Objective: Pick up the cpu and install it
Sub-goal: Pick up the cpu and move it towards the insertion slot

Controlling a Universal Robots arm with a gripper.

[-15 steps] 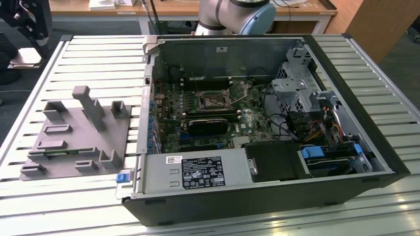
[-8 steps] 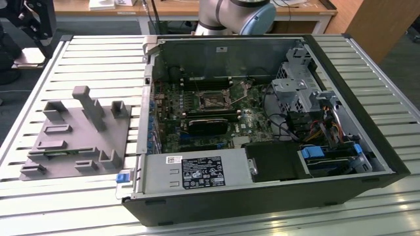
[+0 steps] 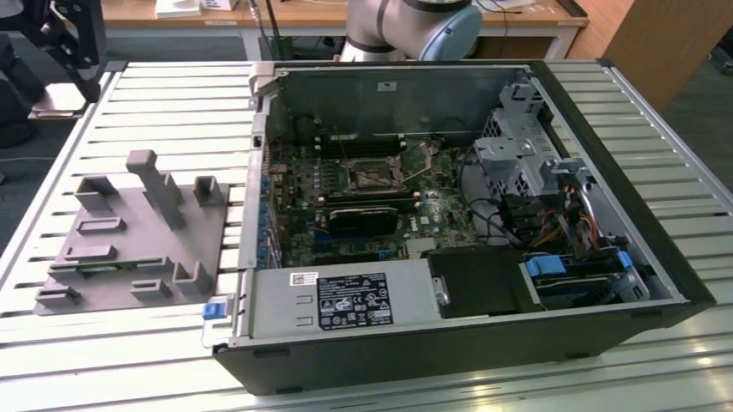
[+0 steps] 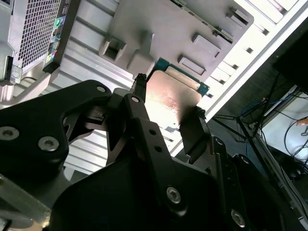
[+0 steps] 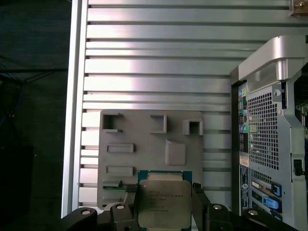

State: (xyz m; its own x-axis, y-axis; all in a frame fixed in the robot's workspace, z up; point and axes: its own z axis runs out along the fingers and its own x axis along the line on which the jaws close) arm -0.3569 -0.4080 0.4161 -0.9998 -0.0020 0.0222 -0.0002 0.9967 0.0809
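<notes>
The gripper [image 5: 163, 201] is clamped on the cpu [image 5: 162, 207], with a finger [image 5: 198, 203] pressed to each of two opposite edges and the shiny lid turned up. I'd judge the chip light, stiff and thin, slick on top and delicate underneath, so the rim is the sensible hold. Beyond the jaws lies the grey tray [image 5: 144, 130], then the slatted table [image 5: 154, 57]. The computer case [image 5: 269, 144] is off to one side.
</notes>
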